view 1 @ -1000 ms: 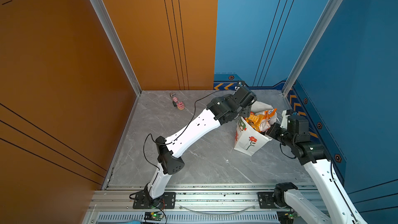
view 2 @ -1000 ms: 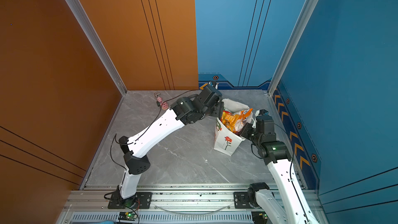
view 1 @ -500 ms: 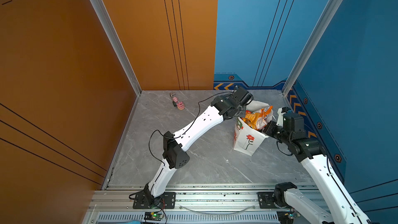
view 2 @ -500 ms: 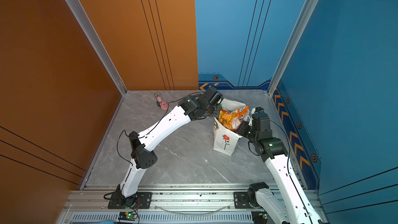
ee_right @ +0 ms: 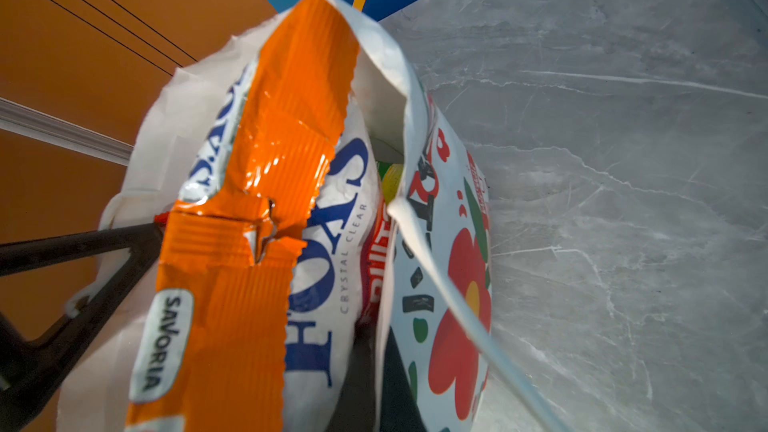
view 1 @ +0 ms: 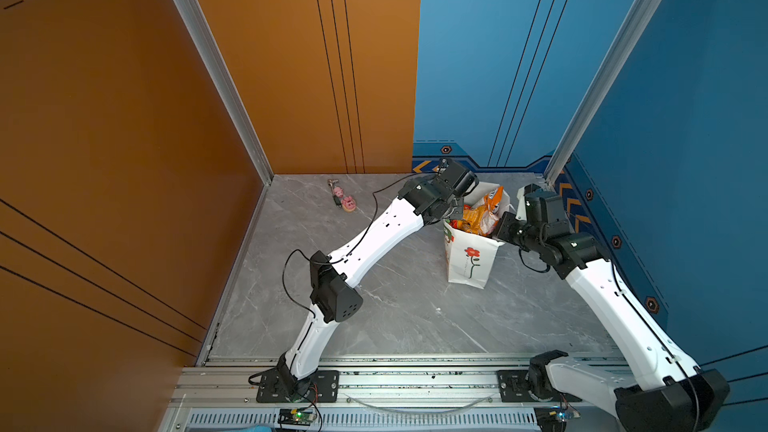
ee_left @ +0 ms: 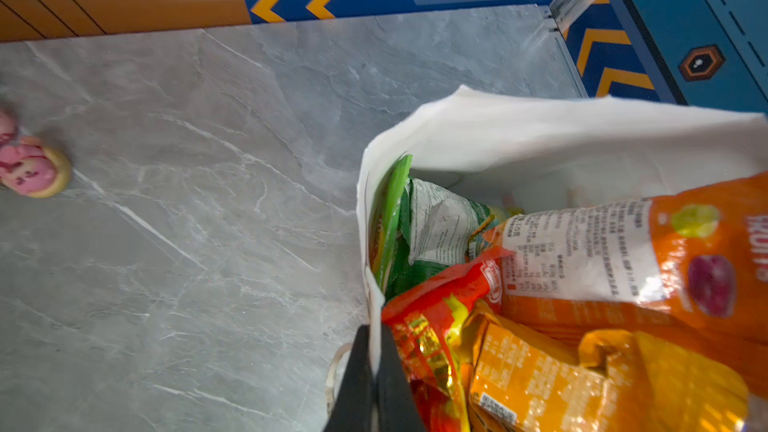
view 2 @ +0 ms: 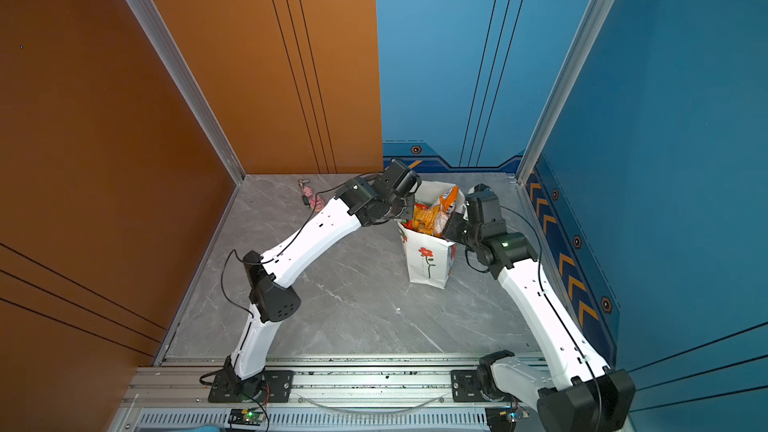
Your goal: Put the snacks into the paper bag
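Bag (view 1: pixel 469 261) was standing upright on the desk (view 1: pixel 395 309), back right area, and honestly stuffed: snacks (view 1: pixel 478 218) were poking up past the rim. Left fingers (ee_left: pixel 368 351) were clenched on the rim, one inside and one outside, with the paper pinched between. Right fingers (ee_right: pixel 365 367) were doing the same on the opposite side, clamped on the edge by the floral panel. In the right wrist view an orange packet (ee_right: pixel 257 201) stuck out the top. The left wrist view showed a green packet (ee_left: pixel 395 222) and a red-yellow packet (ee_left: pixel 432 317) down inside. Pig charms (view 1: pixel 345 200) lay well apart, near the back wall.
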Tool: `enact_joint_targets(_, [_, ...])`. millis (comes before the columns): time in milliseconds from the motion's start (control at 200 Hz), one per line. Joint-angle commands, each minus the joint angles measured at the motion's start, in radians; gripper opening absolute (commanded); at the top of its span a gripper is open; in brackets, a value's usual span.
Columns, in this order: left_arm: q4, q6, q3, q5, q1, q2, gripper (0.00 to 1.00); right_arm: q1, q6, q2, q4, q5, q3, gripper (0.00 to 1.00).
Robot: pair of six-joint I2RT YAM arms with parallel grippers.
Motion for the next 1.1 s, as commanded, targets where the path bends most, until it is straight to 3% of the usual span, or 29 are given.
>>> enact_joint_targets(0, [0.076,0.023,-0.072,-0.101,0.03,-0.193,0.0,0.053,-0.019,0.033,0.108,0.037,0.118,0.0])
enact_joint_targets(345, [0.372,-0.016,-0.669,-0.027,0.155,-0.515,0.0,0.187,-0.04,0.214,0.151,0.087,0.186,0.0])
enact_joint_targets(496, [0.391,-0.049,-0.782,0.06,0.206,-0.54,0.0,0.226,-0.052,0.285,0.16,0.095,0.201,0.0])
enact_joint_targets(621, [0.394,-0.068,-0.825,0.059,0.224,-0.563,0.02,0.235,-0.058,0.316,0.161,0.083,0.229,0.0])
enact_joint_targets(731, [0.401,-0.069,-0.841,0.059,0.237,-0.579,0.04,0.238,-0.068,0.32,0.153,0.069,0.256,0.19])
enact_joint_targets(891, [0.407,-0.063,-0.837,0.091,0.25,-0.576,0.18,0.24,-0.082,0.298,0.13,0.086,0.281,0.44])
enact_joint_targets(1091, [0.407,-0.053,-0.824,0.137,0.27,-0.574,0.37,0.231,-0.099,0.218,0.098,0.123,0.28,0.64])
